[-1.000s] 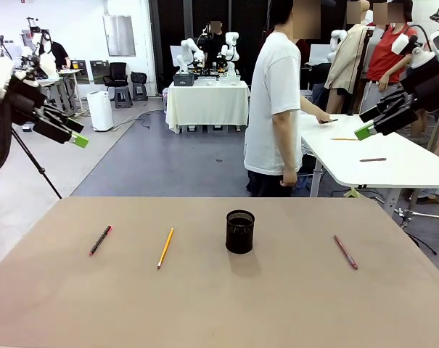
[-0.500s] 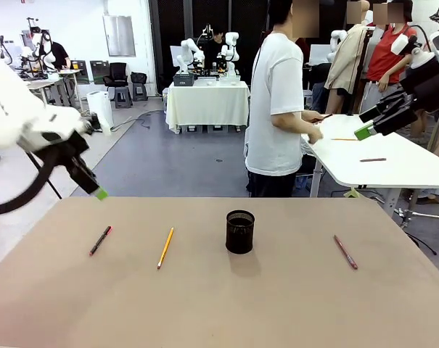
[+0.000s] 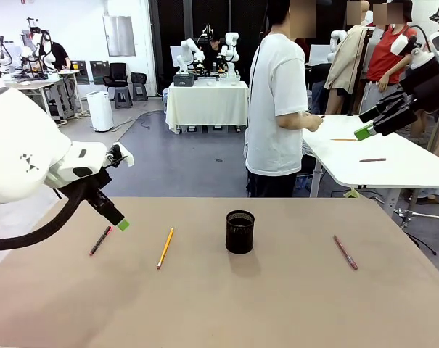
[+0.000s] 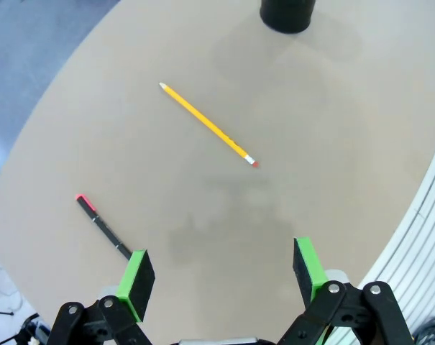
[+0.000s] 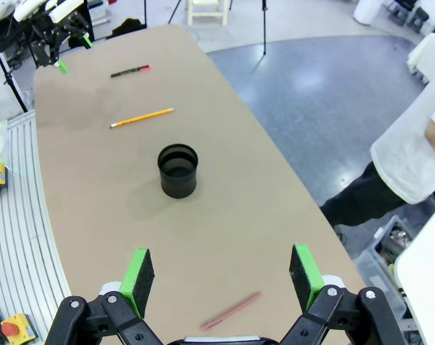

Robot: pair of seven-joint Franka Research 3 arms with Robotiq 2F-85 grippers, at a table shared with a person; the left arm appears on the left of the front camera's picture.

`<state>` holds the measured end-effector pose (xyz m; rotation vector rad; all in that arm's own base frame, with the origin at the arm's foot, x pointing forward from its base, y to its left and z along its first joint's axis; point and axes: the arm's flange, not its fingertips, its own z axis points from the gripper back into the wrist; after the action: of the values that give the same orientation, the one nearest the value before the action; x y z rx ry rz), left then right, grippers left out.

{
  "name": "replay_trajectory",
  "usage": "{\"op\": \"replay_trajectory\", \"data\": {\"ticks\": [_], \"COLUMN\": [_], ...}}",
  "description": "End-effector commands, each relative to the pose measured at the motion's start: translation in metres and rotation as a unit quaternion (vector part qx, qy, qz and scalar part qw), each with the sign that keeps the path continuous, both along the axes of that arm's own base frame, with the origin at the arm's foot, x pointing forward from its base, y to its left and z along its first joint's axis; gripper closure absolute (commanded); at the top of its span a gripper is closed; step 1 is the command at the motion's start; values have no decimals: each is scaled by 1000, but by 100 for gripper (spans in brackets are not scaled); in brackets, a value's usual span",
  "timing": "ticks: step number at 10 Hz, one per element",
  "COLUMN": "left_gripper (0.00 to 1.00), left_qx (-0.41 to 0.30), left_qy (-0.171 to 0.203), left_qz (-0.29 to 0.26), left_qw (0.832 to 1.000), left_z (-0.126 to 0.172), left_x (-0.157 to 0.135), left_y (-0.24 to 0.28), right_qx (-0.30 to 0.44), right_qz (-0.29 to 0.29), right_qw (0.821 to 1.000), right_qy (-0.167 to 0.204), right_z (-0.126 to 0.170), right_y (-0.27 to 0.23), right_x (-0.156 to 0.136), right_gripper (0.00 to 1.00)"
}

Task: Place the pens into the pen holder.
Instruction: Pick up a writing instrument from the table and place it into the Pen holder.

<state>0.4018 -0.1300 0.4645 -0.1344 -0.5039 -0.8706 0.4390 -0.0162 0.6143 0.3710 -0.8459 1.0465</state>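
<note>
the brown worktop [image 3: 277, 312] carries all the task's things, and none of the pens is in the holder yet. my left pincer [image 4: 223, 273] hangs well above the left part of the worktop, its jaws wide apart and with nothing between them. the black pen with the pink-red end [image 4: 102, 226] lies flat just beside one green pad [image 4: 136, 275], not between the two pads. i judge that the step in hand is to pick up the yellow pencil. to do it well, i should shift sideways until the middle of the pencil is under the gap. then i turn the wrist so the pads close across the thin shaft and not along it. i should go down almost to the surface before closing, because such a thin pen slips away easily.

a person [image 3: 277, 109] stands beyond the far edge, turned to a white table [image 3: 393, 156], well away from my path. my right pincer [image 3: 368, 130] is held high at the right side, also fully open and empty. the pen holder [image 3: 240, 232] stands upright near the middle of the worktop, its mouth free. the yellow pencil [image 3: 165, 247] lies between the black pen and the holder. the reddish-brown pen [image 3: 345, 251] lies alone to the right of the holder, nearer to my right arm.
</note>
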Motion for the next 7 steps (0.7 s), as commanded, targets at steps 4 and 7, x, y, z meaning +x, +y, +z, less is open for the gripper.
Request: {"op": "replay_trajectory", "data": {"ticks": [4, 7], "left_gripper": [0, 0], "left_qx": [42, 73], "left_qy": [18, 62], "left_qz": [57, 137], "left_qw": [997, 986], "left_z": [-4, -19], "left_x": [12, 40], "left_y": [-20, -64], "right_qx": [3, 3], "right_qz": [4, 4], "right_qw": [1000, 1000], "right_qy": [-4, -4], "right_z": [0, 0], "right_y": [0, 0], "right_x": [1, 1], "right_gripper": [0, 0]}}
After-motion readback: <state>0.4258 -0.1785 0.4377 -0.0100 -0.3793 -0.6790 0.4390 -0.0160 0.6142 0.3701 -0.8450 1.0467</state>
